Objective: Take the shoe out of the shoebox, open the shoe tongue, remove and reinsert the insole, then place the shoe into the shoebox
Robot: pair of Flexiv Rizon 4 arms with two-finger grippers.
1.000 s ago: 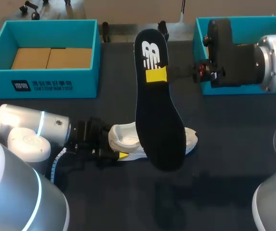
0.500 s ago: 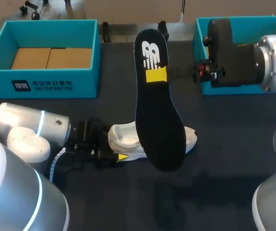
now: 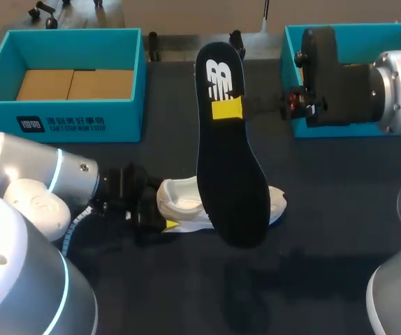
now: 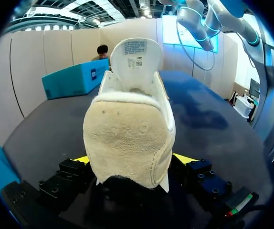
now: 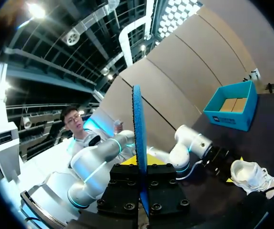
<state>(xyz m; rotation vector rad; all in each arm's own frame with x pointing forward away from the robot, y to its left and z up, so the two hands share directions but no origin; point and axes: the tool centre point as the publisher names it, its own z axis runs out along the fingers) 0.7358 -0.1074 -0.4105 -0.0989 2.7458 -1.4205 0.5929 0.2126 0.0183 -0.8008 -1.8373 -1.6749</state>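
Right gripper (image 3: pixel 227 109) pinches insole (image 3: pixel 232 160) at one side edge, raised over mid-table. Left gripper (image 4: pixel 132 160) clamps shoe (image 3: pixel 183 202) heel. Shoe lies on table (image 3: pixel 326 209), well apart from far-edge left shoebox (image 3: pixel 68 115) and right shoebox (image 3: pixel 291 70).

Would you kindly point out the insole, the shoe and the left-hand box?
insole (image 3: pixel 232 167), head view, middle of its black underside.
shoe (image 4: pixel 127 138), left wrist view, back of its heel.
left-hand box (image 3: pixel 124 124), head view, its front wall.
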